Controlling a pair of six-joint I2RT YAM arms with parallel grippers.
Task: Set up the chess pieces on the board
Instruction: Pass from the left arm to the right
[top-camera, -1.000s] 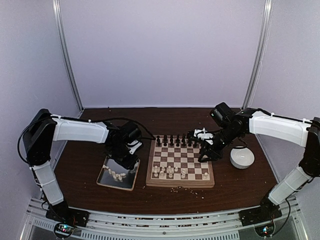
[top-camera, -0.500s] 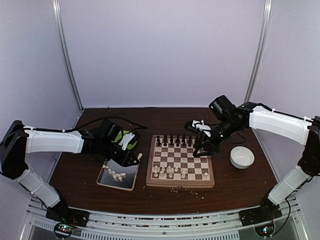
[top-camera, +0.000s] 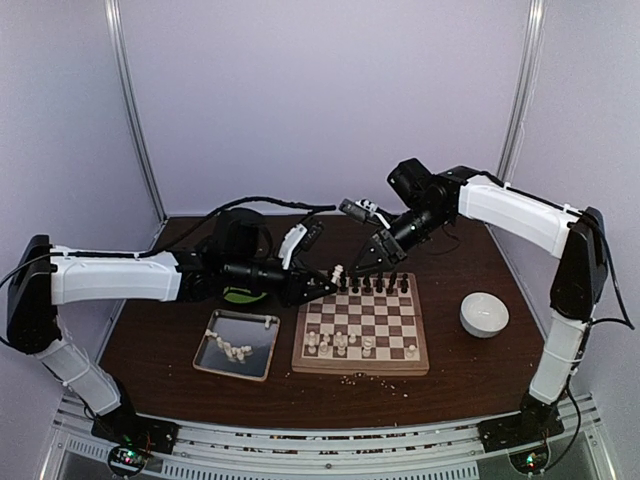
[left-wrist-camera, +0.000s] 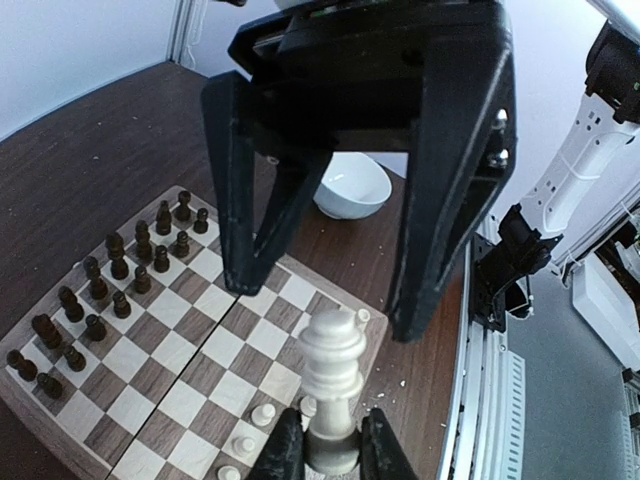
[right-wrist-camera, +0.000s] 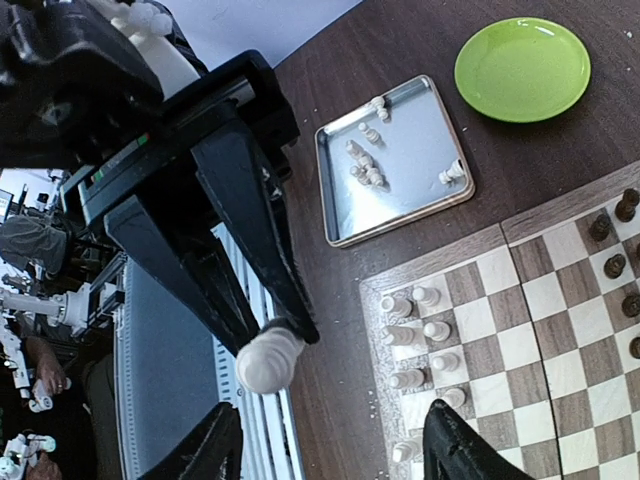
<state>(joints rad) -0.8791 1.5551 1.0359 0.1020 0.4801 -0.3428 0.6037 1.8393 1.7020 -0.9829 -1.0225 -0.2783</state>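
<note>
My left gripper (top-camera: 328, 282) is shut on the base of a cream-white chess piece (top-camera: 338, 272), held in the air above the board's (top-camera: 300, 362) far left corner. In the left wrist view the piece (left-wrist-camera: 333, 372) stands upright between my left fingers (left-wrist-camera: 285, 452). My right gripper (top-camera: 365, 262) faces it, open, its two black fingers (left-wrist-camera: 250, 200) spread just beyond the piece's top without touching it. The right wrist view shows the piece (right-wrist-camera: 268, 360) ahead of the open right gripper (right-wrist-camera: 325, 450). Dark pieces (top-camera: 365, 285) fill the far rows; white pieces (top-camera: 340, 345) stand near the front.
A silver tray (top-camera: 212, 355) with several white pieces (top-camera: 235, 350) lies left of the board. A green plate (right-wrist-camera: 522, 68) sits behind the tray, mostly under my left arm in the top view. A white bowl (top-camera: 484, 314) stands right of the board. Pale crumbs dot the table's front.
My left arm lifted from the tray with the white piece and swung right. My right arm rose off the board, moved left to meet it, and its jaws widened.
</note>
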